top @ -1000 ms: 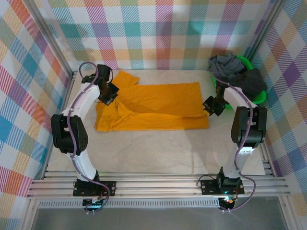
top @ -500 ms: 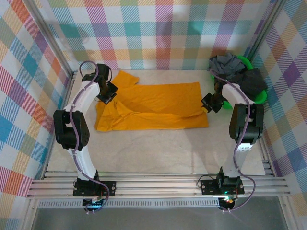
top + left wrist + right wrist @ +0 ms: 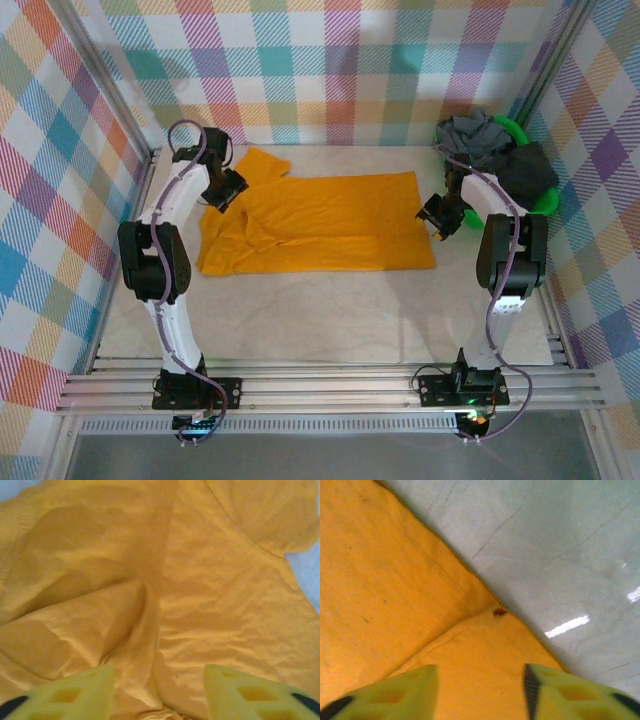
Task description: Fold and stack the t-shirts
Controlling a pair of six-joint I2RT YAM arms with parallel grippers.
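Setting: a pale table (image 3: 330, 320) walled on three sides by pastel plaid panels (image 3: 330, 70), with an aluminium rail along the near edge.

Item 1, orange t-shirt (image 3: 330, 225): you have it lying flat across the middle of the table, long side running from 9 to 3 o'clock. One sleeve juts toward 11 o'clock. The end toward 9 o'clock is rumpled, and the left wrist view shows a raised crease there. The 3 o'clock end lies smooth and square.

Item 2, green basket (image 3: 512, 126): it sits in the far corner at 2 o'clock from the orange t-shirt, close beside it. A grey t-shirt (image 3: 470, 135) is heaped on it, and a charcoal t-shirt (image 3: 530, 172) is draped just at 4 o'clock of that.

Item 3, left gripper (image 3: 222, 190): it hangs over the shirt's 10 o'clock corner, beside the sleeve. Its yellow fingers (image 3: 75, 692) are spread, with only cloth showing below the gap — nothing is pinched.

Item 4, right gripper (image 3: 440, 215): it sits at the shirt's 3 o'clock edge. Your right wrist view shows its yellow fingers (image 3: 395, 695) parted over a doubled corner of the cloth, gripping nothing. A small dark red mark (image 3: 499, 612) sits on the hem there — bare table lies toward 1 o'clock.
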